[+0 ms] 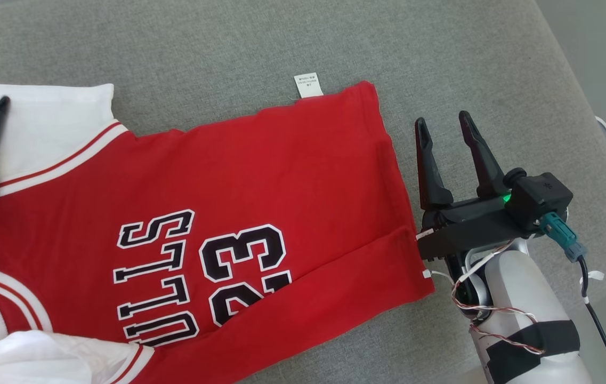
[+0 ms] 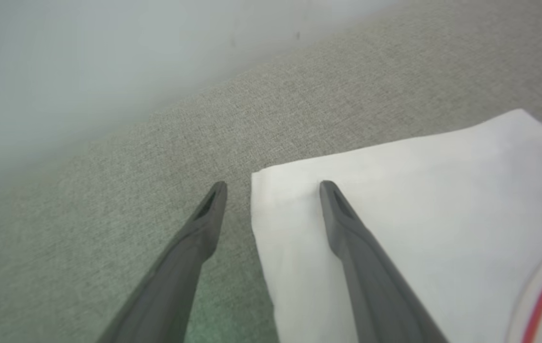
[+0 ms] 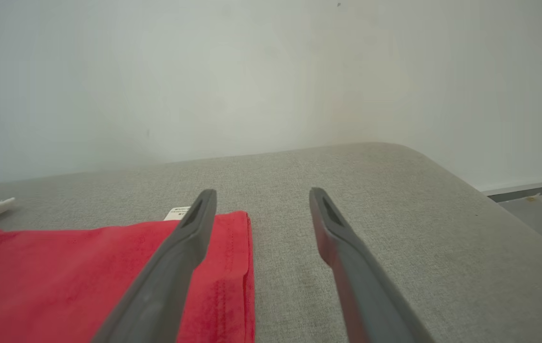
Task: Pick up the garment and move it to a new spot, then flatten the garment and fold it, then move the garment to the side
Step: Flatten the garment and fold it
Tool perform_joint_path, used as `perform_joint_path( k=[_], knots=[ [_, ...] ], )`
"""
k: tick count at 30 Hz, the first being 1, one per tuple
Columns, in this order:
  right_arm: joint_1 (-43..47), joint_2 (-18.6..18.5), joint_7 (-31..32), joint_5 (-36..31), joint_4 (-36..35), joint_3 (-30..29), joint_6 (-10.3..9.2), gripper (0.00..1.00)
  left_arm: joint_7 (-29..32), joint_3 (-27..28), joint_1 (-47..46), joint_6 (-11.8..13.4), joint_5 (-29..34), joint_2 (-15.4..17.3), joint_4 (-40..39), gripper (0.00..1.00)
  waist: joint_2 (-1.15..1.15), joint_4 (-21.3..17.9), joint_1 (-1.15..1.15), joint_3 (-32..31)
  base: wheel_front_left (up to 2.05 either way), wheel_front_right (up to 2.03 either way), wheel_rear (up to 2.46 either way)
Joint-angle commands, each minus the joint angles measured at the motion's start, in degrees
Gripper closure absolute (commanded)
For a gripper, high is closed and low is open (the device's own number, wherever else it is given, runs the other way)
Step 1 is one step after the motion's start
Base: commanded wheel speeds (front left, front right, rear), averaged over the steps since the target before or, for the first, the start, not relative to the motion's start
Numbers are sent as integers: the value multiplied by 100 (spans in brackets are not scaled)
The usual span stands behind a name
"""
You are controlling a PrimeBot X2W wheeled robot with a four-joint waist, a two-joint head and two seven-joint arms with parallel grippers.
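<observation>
Two right fingers (image 1: 429,165) beside jersey (image 1: 260,176) hem, open cushion (image 1: 228,48) beyond

My head camera looks steeply down on the red jersey (image 1: 260,202) spread over the grey cushion (image 1: 228,48). My left wrist camera sits low and close over the white sleeve (image 2: 418,200), facing the wall (image 2: 61,57). My right wrist camera skims along the hem (image 3: 240,267) toward the wall too; with the head view it shares the hem and the care label (image 3: 178,213)
</observation>
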Motion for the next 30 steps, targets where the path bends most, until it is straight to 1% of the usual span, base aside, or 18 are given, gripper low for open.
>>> perform_joint_path(
  k=[1, 12, 13, 14, 15, 17, 19, 23, 25, 30],
  knots=[
    [-68, 12, -4, 44, 15, 12, -9, 0, 18, -21, -81, 13, -66, 34, 34, 0, -1, -15, -1, 27, 0, 0, 0],
    [-242, 14, -4, 90, 215, 159, -9, 0, 326, -513, -445, 13, -481, -2, 399, 0, -1, -44, -1, 181, 0, 0, 0],
    [-268, 13, -4, 78, 243, 164, -9, 0, 350, -542, -451, 13, -483, -16, 442, 17, -1, -37, -1, 186, 0, 0, 0],
    [-296, 13, -4, 56, 277, 164, -9, 0, 367, -564, -456, 14, -510, -22, 498, 48, -1, -25, -1, 184, 0, 0, 0],
    [-321, 11, -4, 33, 309, 163, -9, 0, 389, -585, -456, 14, -569, -39, 542, 100, -1, -12, -1, 178, 0, 0, 0],
    [-389, 14, -4, -31, 438, 193, -9, 0, 413, -656, -456, 14, -686, -93, 538, 100, -1, 34, -1, 149, 0, 0, 0],
    [-493, 11, -4, -72, 591, 188, -10, 0, 287, -682, -504, 14, -785, -124, 505, 100, -1, 99, -1, 105, 0, 0, 0],
    [-819, 6, -4, -222, 1091, 249, -10, 0, 4, -831, -602, 13, -828, -187, 288, 100, -1, 251, -1, -12, 0, 0, 0],
    [-1007, 6, 4, -292, 1454, 274, -9, 0, -177, -882, -639, 13, -851, -188, 166, 100, -1, 317, -1, -66, 0, 0, 0],
    [-1670, -150, 362, -249, 2234, 400, -10, 0, -625, -1057, -677, 13, -858, -209, -160, 100, -1, 526, -1, -141, 0, 0, 0]
  ],
)
